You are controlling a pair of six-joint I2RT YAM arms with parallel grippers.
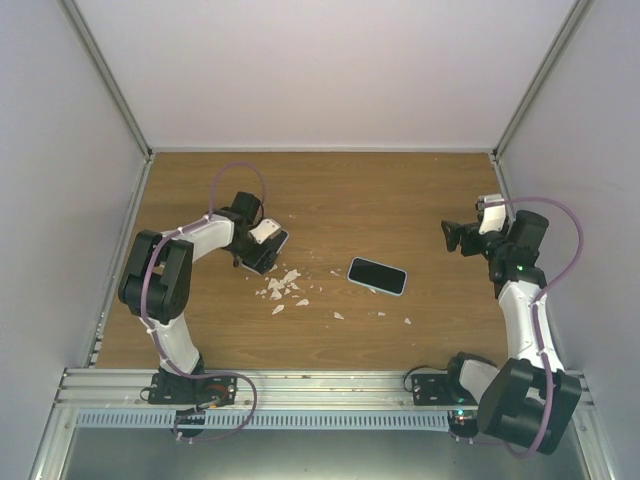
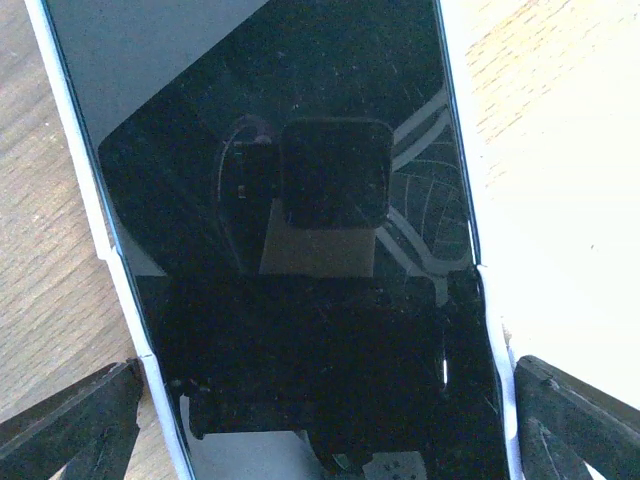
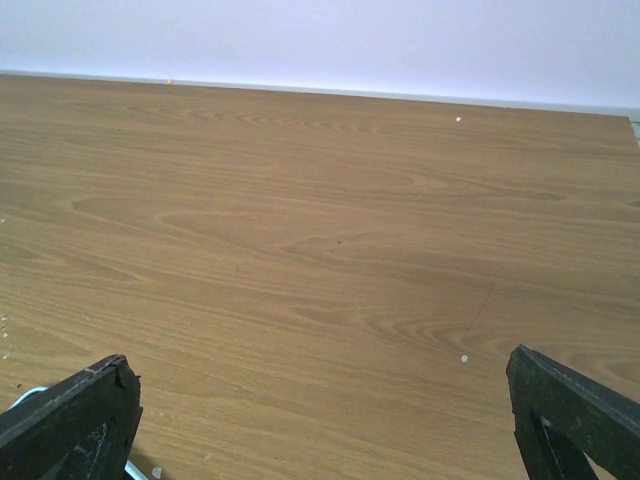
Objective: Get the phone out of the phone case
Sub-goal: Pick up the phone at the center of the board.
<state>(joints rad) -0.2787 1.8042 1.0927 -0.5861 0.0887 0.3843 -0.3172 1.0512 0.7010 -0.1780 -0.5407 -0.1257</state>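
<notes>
Straddling a phone (image 2: 300,180) cropped at both ends, left gripper (image 2: 320,420) spread wide; right gripper (image 3: 315,400) spread too.

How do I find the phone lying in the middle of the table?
Look at the brown wooden table, near its middle. The phone lies flat there, just right of the scattered white crumbs. It is the shiny black rectangle with a pale rim, lying out in the open.
</notes>
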